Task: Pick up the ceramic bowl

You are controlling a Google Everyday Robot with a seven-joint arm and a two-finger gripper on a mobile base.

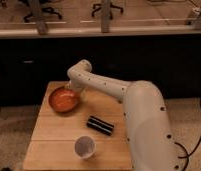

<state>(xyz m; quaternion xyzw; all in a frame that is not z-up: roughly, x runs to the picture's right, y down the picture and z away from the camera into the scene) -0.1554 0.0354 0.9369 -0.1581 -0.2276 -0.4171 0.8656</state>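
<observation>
The ceramic bowl (pixel 61 100), wide, shallow and orange-red inside, rests on the far left part of the wooden table (pixel 51 137). My white arm reaches in from the right and bends down over the bowl. The gripper (pixel 74 91) hangs at the bowl's far right rim, mostly hidden under the wrist. Whether it touches the rim is unclear.
A small white cup (pixel 85 146) stands upright near the table's front edge. A flat black rectangular object (pixel 100 125) lies at mid-table, right of the bowl. The arm's thick lower segment (pixel 144 125) covers the table's right side. A dark counter front stands behind the table.
</observation>
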